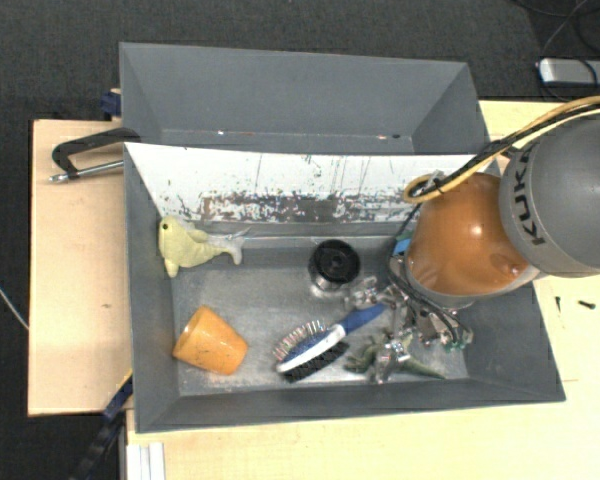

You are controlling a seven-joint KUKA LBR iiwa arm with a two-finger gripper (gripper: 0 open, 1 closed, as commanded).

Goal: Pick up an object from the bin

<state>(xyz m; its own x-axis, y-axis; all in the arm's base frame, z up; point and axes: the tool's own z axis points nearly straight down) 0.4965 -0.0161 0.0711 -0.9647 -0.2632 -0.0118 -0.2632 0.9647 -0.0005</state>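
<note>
My gripper (394,330) is low in the front right part of the bin, under the arm's orange cover. It sits just right of a brush (310,349) with black and white bristles, whose blue handle runs up to the gripper. A dark green thing (421,371) lies on the bin floor beneath and in front of the gripper, partly hidden by it. A black round cap-like thing (334,262) stands a little behind and to the left.
An orange cup (211,341) lies on its side at the front left. A pale yellow soft toy (189,249) rests against the back left wall. The arm and its orange cover hang over the bin's right side.
</note>
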